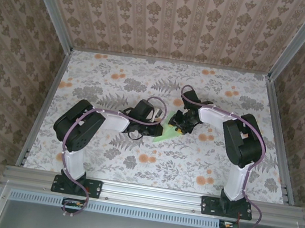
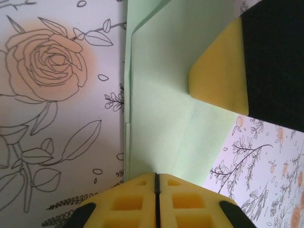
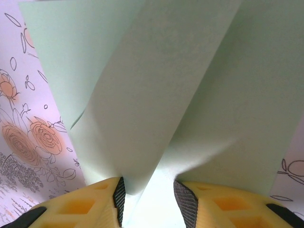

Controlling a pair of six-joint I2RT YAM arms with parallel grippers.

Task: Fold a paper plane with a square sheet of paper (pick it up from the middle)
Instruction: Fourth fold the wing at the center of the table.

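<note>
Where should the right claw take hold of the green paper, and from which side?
Probably the raised flap, from above, a finger on each side: it stands up into the right claw's open gap. The rest of the green paper lies flat on the tablecloth.

Light was soft, even and glare-free; faint shadows lay across the square sheet of paper (image 3: pixel 156 95), nearest foreground slightly blurred
</note>
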